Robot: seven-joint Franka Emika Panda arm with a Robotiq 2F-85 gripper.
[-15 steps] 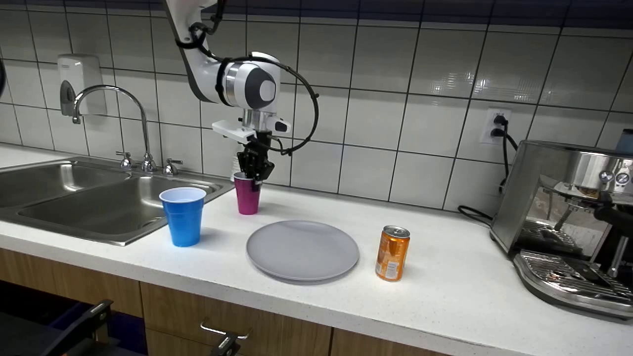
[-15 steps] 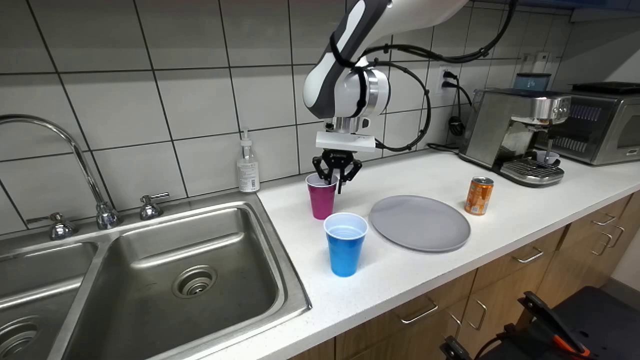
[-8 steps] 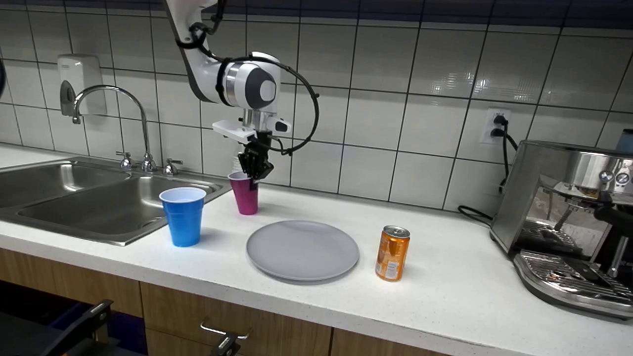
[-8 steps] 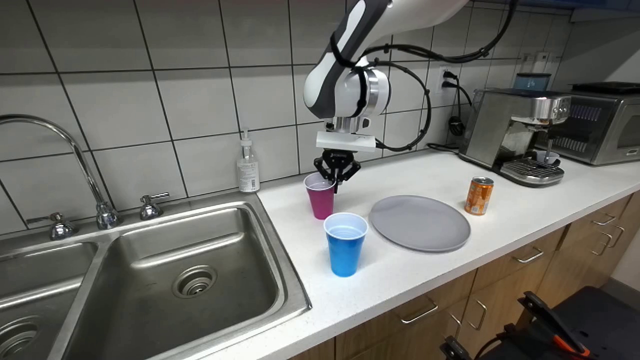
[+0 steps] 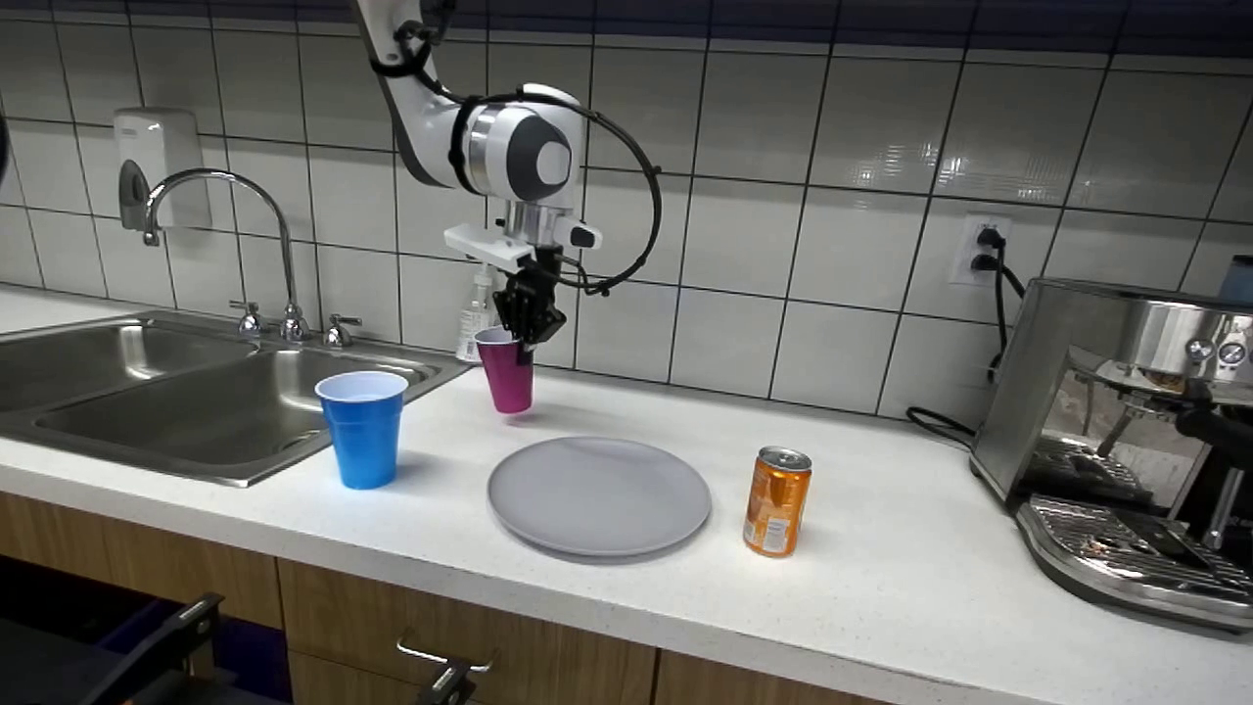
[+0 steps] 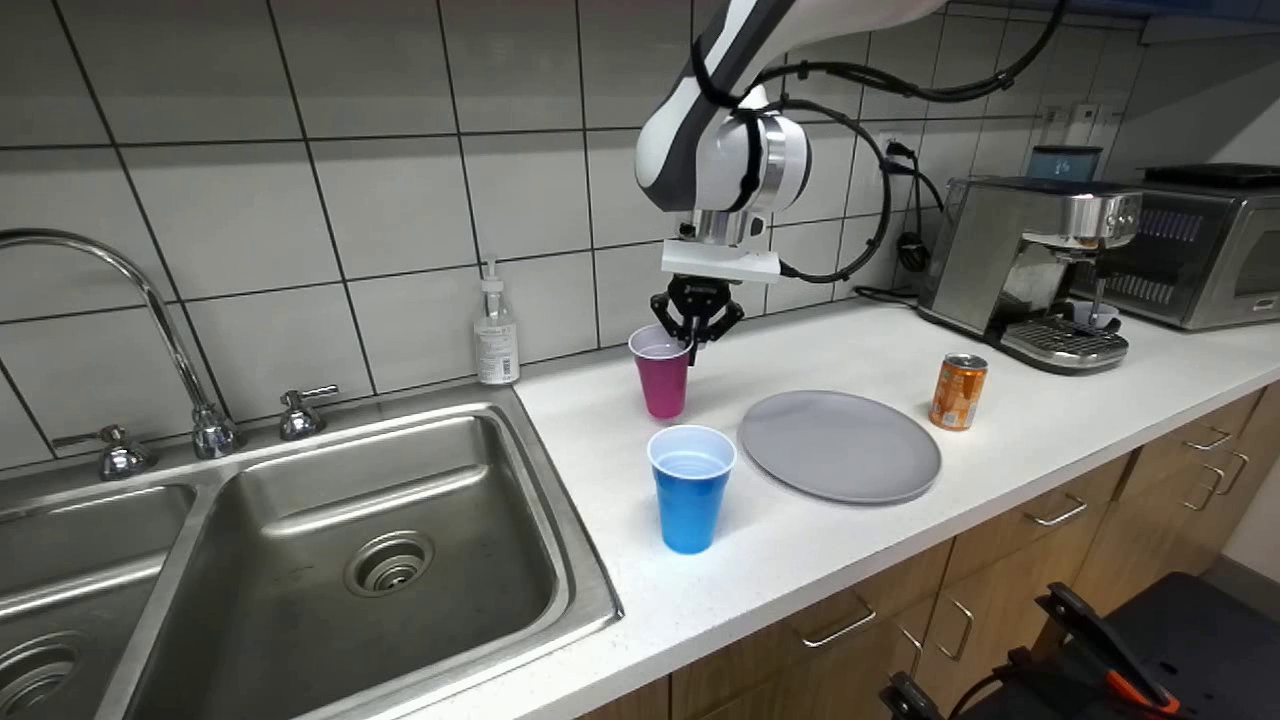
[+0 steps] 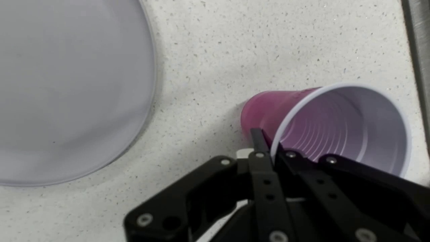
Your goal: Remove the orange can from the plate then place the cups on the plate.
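My gripper (image 7: 270, 143) is shut on the wall of the magenta cup (image 7: 265, 107), one finger inside the rim and the other outside. In both exterior views this cup (image 5: 507, 377) hangs tilted just above the counter, its mouth leaning away from the plate. The blue cup (image 6: 690, 510) stands upright on the counter nearer the front. The flat grey plate (image 5: 599, 499) bears nothing; its edge also fills the left of the wrist view. Beyond the plate, on the side away from the cups, the orange can (image 5: 778, 504) stands upright on the counter.
A steel sink (image 6: 590, 590) with a tap lies beside the cups. A soap bottle (image 6: 495, 340) stands by the tiled wall behind the magenta cup. The espresso machine (image 6: 985, 245) is past the can. Drawers run below the counter's front edge (image 5: 548, 597).
The gripper has closed on the magenta cup's wall, and the cup has tipped. Arm and cup have then risen and shifted toward the plate's side. Plate, can and blue cup have stayed put.
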